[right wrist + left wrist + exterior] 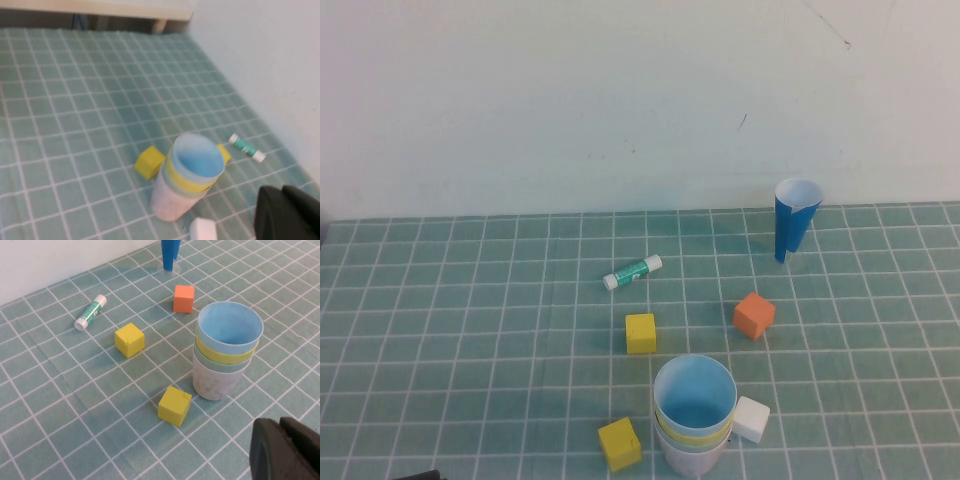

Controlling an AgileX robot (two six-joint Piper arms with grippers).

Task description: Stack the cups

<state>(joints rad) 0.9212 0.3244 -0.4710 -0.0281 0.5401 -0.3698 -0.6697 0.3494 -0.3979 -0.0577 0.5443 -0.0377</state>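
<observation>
- No word, number, brand or sign can be read anywhere in the three views.
- The glue stick lying on the worktop carries a green label band with what may be pale print, but the marks are too small and soft to make out.
- In the left wrist view the same label on the glue stick shows faint light flecks on green, again not legible.
- The stacked cups, the cubes and the blue paper cone bear no visible lettering.
</observation>
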